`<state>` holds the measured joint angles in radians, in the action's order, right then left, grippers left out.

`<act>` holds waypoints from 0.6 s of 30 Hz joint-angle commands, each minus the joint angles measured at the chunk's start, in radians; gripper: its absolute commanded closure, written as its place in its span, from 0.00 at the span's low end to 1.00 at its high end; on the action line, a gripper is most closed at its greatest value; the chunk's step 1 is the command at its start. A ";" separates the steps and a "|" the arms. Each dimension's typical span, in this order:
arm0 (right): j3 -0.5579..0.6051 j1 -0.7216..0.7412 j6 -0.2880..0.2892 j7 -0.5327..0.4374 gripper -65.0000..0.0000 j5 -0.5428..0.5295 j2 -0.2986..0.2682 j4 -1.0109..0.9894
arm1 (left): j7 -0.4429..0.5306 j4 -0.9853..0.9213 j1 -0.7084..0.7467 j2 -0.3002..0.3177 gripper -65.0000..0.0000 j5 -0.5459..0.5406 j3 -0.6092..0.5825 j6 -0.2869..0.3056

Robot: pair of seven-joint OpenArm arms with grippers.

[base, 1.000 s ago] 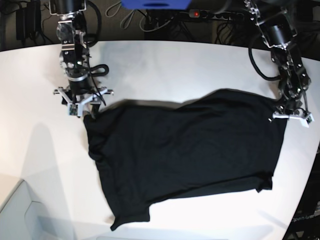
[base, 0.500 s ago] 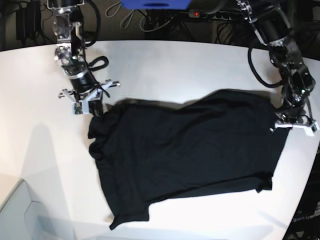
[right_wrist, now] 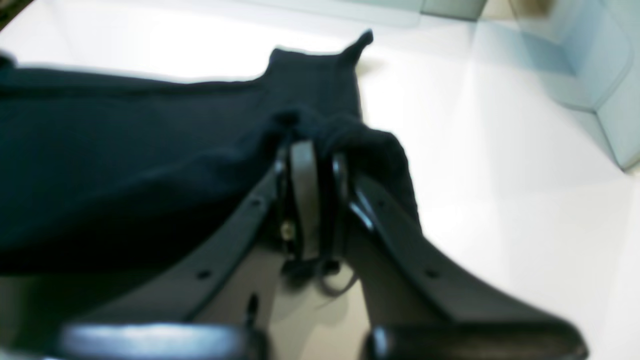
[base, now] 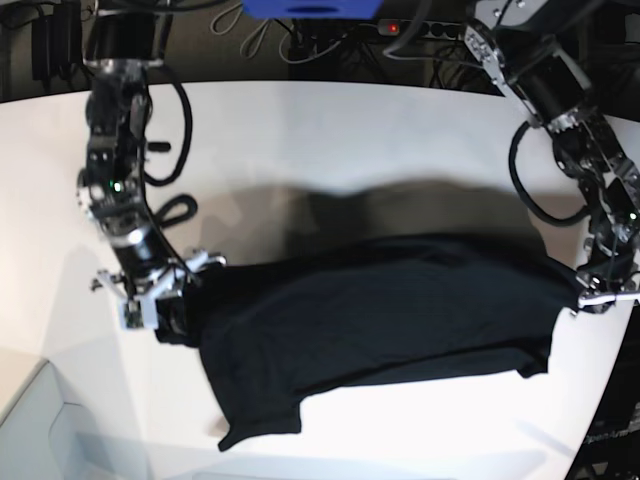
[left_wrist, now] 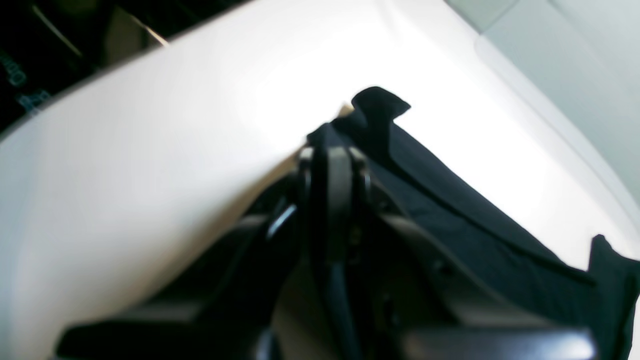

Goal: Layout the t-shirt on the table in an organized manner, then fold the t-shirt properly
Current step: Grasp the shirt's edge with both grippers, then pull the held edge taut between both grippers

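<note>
The shirt (base: 380, 310) hangs stretched between the two arms over the white table (base: 330, 140), its upper edge lifted and casting a broad shadow on the tabletop behind it. The lower part sags toward the near side, with one sleeve or corner trailing down to the table near the front edge at lower left of the base view. The right gripper (base: 160, 300), on the left side of that view, is closed on a bunched fold of black cloth at the shirt's left end; its wrist view shows the jaws pinched together with fabric (right_wrist: 150, 140) gathered around the tips (right_wrist: 312, 150). The left gripper (base: 597, 292), near the table's right edge, is likewise clamped tight on the opposite end, and its wrist view shows the closed tips (left_wrist: 332, 155) with a hemmed edge of the shirt (left_wrist: 450, 200) running away from them and a small flap sticking up just past them. Cables and a blue object (base: 310, 8) lie beyond the table's far edge.
</note>
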<state>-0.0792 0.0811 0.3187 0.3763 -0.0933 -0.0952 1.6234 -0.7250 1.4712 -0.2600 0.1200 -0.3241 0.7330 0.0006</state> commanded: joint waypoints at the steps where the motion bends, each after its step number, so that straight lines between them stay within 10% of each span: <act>1: 0.011 0.065 0.000 0.017 0.96 -0.007 -0.004 -0.036 | 0.017 -0.037 -0.045 0.016 1.00 -0.002 0.000 -0.003; 11: 0.120 0.460 0.000 0.063 0.95 -0.006 -0.024 -0.568 | 0.020 -0.461 -0.239 0.126 0.99 -0.008 0.003 0.000; 18: 0.121 0.501 0.000 0.063 0.67 -0.006 -0.024 -0.602 | 0.012 -0.478 -0.249 0.145 0.98 -0.010 0.003 0.002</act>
<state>0.0444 0.5446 0.3176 0.4641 -0.0902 -0.1143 1.0008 -0.7261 0.9714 -0.4778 0.2497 -0.3256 0.7372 -0.0040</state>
